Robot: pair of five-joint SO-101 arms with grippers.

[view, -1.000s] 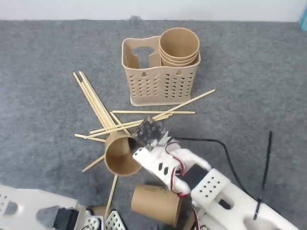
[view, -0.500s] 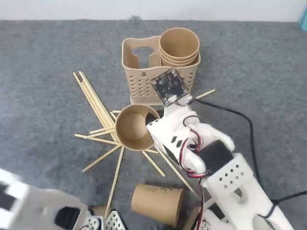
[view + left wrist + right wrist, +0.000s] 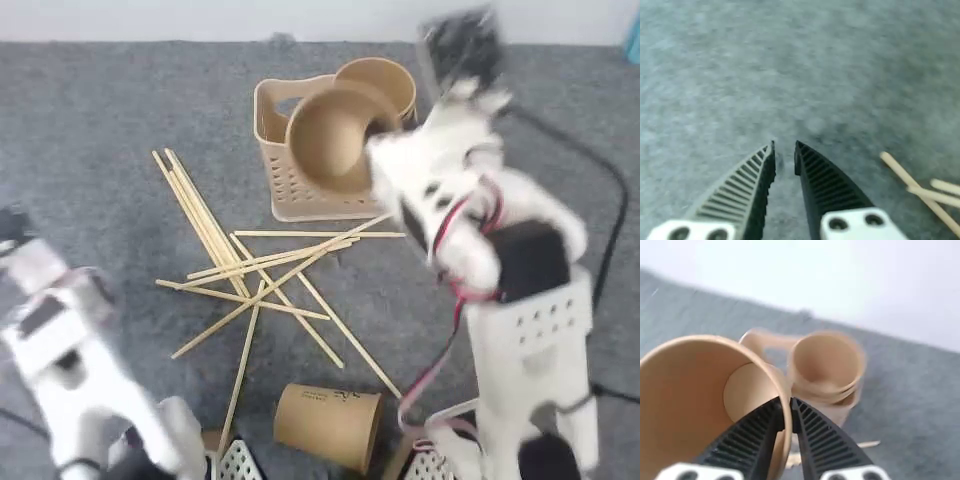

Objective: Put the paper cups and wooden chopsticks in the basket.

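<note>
Pinching a tilted paper cup's (image 3: pixel 330 135) rim in the clamped right gripper (image 3: pixel 787 407) over the basket (image 3: pixel 300 190), apparently for nesting into the stacked cups (image 3: pixel 385 75).

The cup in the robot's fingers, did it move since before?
Yes. The held cup went up the picture, away from the scattered chopsticks to the basket. It now overlaps the basket's front wall.
</note>
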